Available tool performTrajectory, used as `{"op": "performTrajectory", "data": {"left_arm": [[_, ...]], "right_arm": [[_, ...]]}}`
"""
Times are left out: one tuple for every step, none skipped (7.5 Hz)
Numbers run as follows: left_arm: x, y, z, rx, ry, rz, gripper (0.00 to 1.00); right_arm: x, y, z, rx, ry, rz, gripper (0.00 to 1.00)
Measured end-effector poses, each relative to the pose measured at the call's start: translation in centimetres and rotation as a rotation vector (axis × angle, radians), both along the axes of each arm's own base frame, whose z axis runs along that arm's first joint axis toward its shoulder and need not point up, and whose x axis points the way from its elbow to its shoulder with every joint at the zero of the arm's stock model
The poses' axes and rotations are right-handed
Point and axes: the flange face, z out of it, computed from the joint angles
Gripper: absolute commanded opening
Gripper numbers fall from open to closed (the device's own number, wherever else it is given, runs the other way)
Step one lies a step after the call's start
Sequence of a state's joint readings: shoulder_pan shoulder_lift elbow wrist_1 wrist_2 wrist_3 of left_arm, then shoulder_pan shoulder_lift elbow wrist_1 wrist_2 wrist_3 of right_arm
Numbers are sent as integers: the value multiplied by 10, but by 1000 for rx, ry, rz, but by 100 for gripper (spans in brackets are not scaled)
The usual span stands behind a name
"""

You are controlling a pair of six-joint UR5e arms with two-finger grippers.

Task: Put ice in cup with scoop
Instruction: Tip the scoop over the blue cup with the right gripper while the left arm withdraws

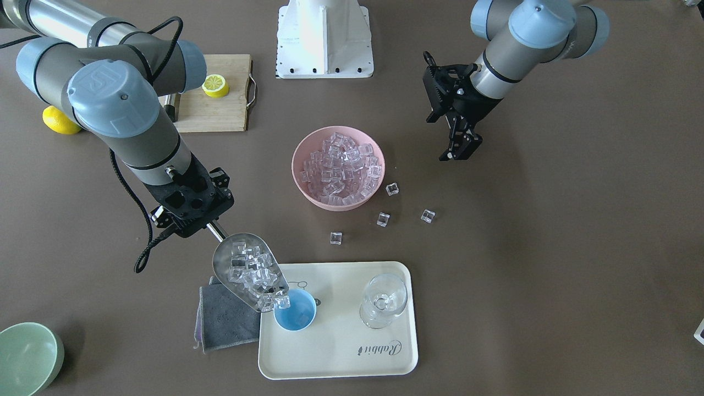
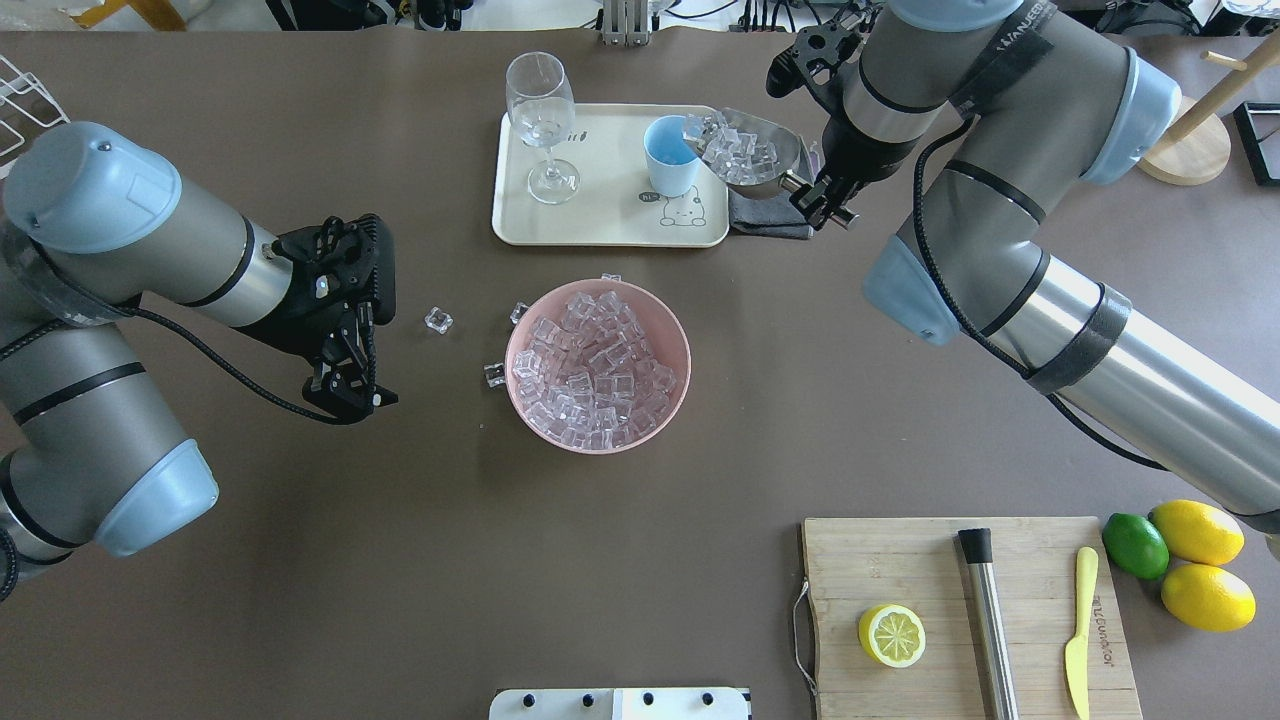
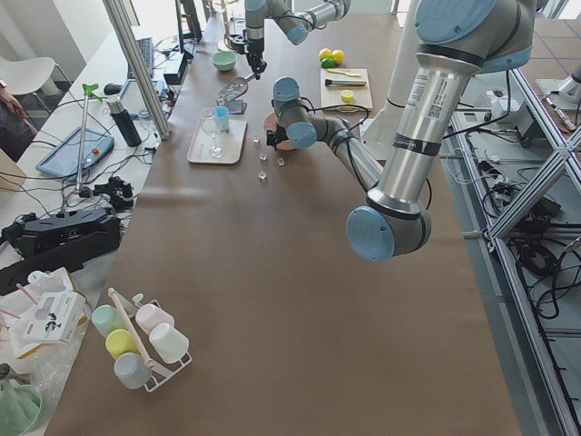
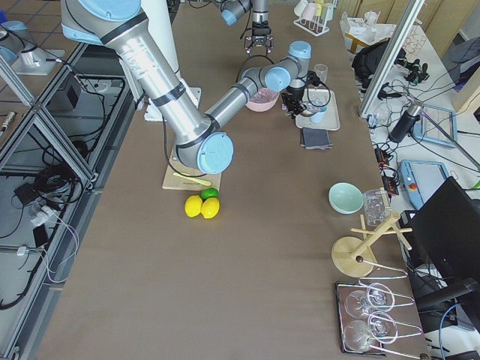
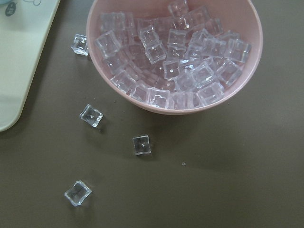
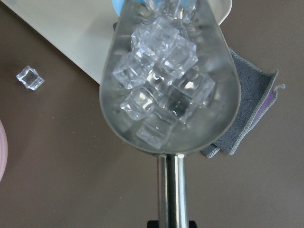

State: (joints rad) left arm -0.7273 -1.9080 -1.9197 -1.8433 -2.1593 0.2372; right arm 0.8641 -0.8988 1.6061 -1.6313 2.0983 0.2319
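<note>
My right gripper (image 1: 206, 223) is shut on the handle of the silver scoop (image 1: 250, 272). The scoop is loaded with ice (image 6: 161, 80) and tilts down toward the light-blue cup (image 1: 297, 316), with its lip over the cup's rim. In the overhead view the scoop (image 2: 750, 150) is just right of the cup (image 2: 668, 155) on the cream tray (image 2: 600, 225). More ice fills the pink bowl (image 1: 338, 168). My left gripper (image 1: 459, 151) hangs open and empty beside the bowl, above the table.
A few loose ice cubes (image 1: 383, 219) lie on the table by the bowl. A stemmed glass (image 1: 383, 300) stands on the tray. A grey cloth (image 1: 225, 319) lies under the scoop. The cutting board (image 2: 920, 560) with a lemon half, the lemons and a pale-green bowl (image 1: 25, 357) stand far off.
</note>
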Motion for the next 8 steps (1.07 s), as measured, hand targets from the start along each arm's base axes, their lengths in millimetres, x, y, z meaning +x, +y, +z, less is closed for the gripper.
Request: {"op": "performTrajectory", "data": {"left_arm": [[-7,0,5,-30,-8,-24,99],[-14,-1,11,-63,-15,-46,99],[-27,-7,30,-105,-39,-76,99],[-40,-16,48,-154,-63,-118,99],[-65,-31,65,-215,-78,-189,99],[-96,-43,86,-282,-91,-253,99],[-138,-54,114,-369,-91,-298,99],[-182,-69,143,-466,-80,-343,99]], "right_arm": [[-1,-1,-8,-2,26,-25,0],[-2,-2,-15,-3,52,-47,0],[-2,-2,-16,-1,69,-67,0],[-2,-2,-17,3,91,-94,0],[-1,-2,-22,0,114,-119,0],[-1,-3,-29,-5,132,-137,0],[0,-3,-34,-5,147,-156,0],[2,-4,-37,-2,156,-164,0]]}}
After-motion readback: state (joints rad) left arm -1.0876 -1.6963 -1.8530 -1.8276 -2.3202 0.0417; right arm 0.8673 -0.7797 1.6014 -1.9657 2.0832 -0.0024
